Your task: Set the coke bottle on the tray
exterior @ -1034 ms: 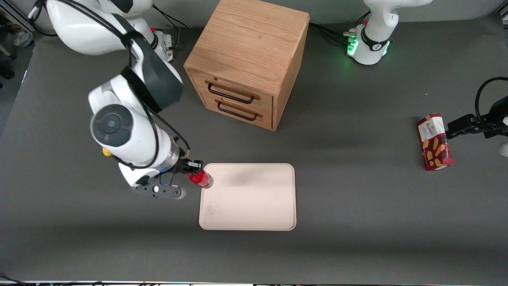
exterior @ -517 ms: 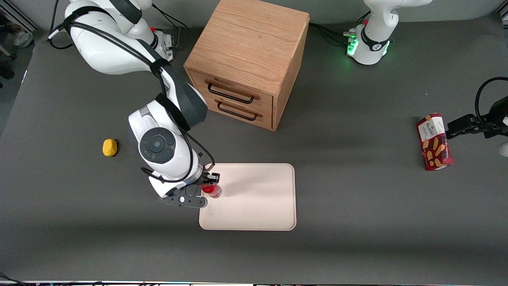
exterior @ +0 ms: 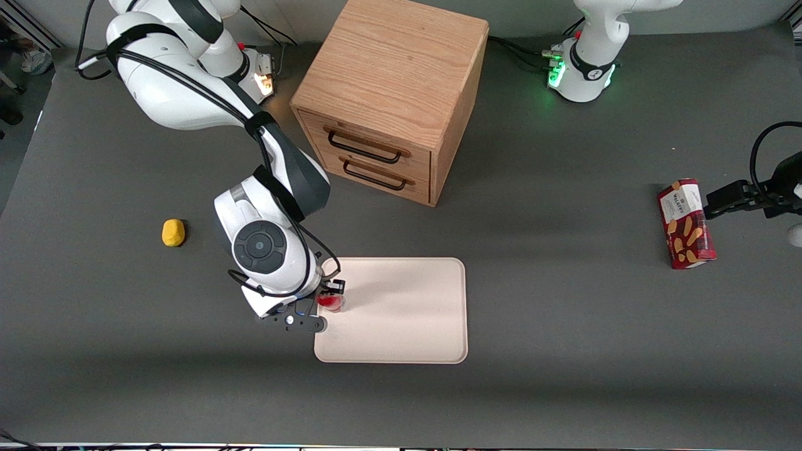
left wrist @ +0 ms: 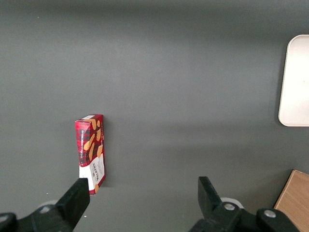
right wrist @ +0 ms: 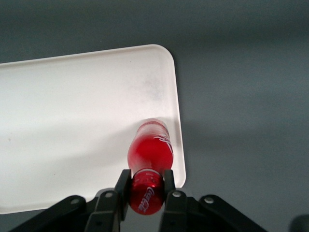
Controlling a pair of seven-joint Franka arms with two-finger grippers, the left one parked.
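Coke bottle [right wrist: 150, 157] is clamped at its red cap between my gripper [exterior: 328, 299] fingers [right wrist: 169, 181], hanging upright over the tray [exterior: 401, 313], just inside the tray's edge toward the working arm's end; I can't tell if its base touches.

front view: high, looking steeply down on whole table [exterior: 564, 388] | right wrist view: close, facing down past tool [right wrist: 146, 186] onto tray [right wrist: 72, 121] | left wrist view: high over table; shares tray [left wrist: 295, 82] edge with both
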